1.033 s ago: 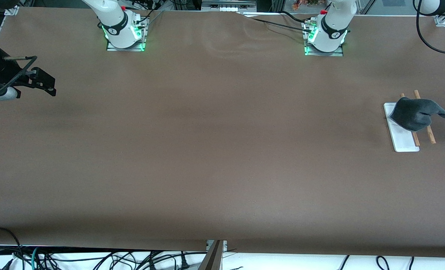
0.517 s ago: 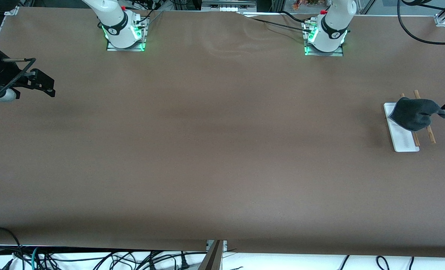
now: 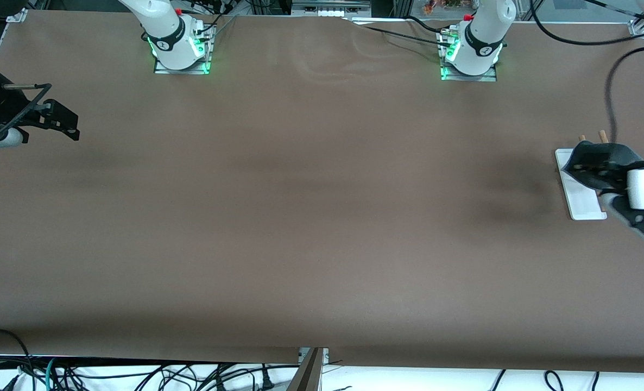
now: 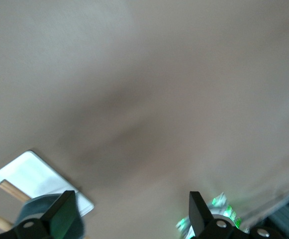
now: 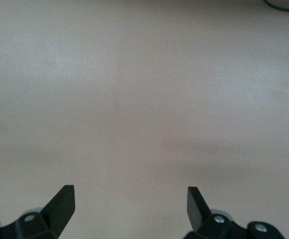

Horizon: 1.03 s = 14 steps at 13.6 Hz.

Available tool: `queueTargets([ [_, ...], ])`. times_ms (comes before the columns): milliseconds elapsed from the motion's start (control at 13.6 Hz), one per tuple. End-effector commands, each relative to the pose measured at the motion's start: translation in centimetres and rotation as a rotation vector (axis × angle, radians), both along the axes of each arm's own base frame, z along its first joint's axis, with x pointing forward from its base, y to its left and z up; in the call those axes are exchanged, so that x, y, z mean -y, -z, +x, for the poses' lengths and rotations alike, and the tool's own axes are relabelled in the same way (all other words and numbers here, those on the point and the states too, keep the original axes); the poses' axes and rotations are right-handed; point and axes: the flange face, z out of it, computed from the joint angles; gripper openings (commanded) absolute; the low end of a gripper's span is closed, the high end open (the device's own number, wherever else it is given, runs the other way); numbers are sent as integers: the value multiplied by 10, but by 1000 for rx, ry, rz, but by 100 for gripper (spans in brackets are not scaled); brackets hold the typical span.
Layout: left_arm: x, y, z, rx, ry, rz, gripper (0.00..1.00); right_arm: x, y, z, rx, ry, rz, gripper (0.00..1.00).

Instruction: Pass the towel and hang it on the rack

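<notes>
The dark grey towel (image 3: 618,153) lies draped over the rack's two wooden rods (image 3: 603,134), above its white base (image 3: 580,198), at the left arm's end of the table. My left gripper (image 3: 591,171) is over the towel and rack, open and empty. In the left wrist view (image 4: 130,219) its fingers stand wide apart, with the towel (image 4: 35,215) beside one finger and the white base (image 4: 25,174) and a rod (image 4: 9,190) next to it. My right gripper (image 3: 72,124) waits open and empty at the right arm's end of the table; under it (image 5: 129,209) is bare tabletop.
The brown table (image 3: 311,206) is bare between the two arm bases (image 3: 181,51) (image 3: 468,57). A black cable (image 3: 610,103) hangs above the rack. The table's edge is close to the rack at the left arm's end.
My left gripper has come in from the table's end and now hangs over the towel on the rack. The towel, the rack and the right arm have not moved.
</notes>
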Motion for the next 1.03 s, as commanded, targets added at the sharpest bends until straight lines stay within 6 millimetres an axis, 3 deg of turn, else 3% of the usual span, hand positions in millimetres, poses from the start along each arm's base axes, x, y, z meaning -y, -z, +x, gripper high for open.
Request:
queueTargets([
  [0, 43, -21, -48, 72, -226, 31, 100, 0, -5, -1, 3, -13, 1, 100],
  [295, 101, -48, -89, 146, -446, 157, 100, 1, -1, 1, -2, -11, 3, 100],
  [369, 100, -49, -95, 181, -478, 156, 100, 1, -1, 1, -2, -10, 4, 100],
  [517, 69, -61, -101, 235, -524, 137, 100, 1, -1, 1, -2, -8, 4, 100],
  [590, 64, -56, -102, 244, -540, 131, 100, 1, -1, 1, -2, -8, 4, 100],
  [959, 57, -53, -114, 275, -556, 137, 100, 1, -1, 2, 0, -7, 4, 100],
])
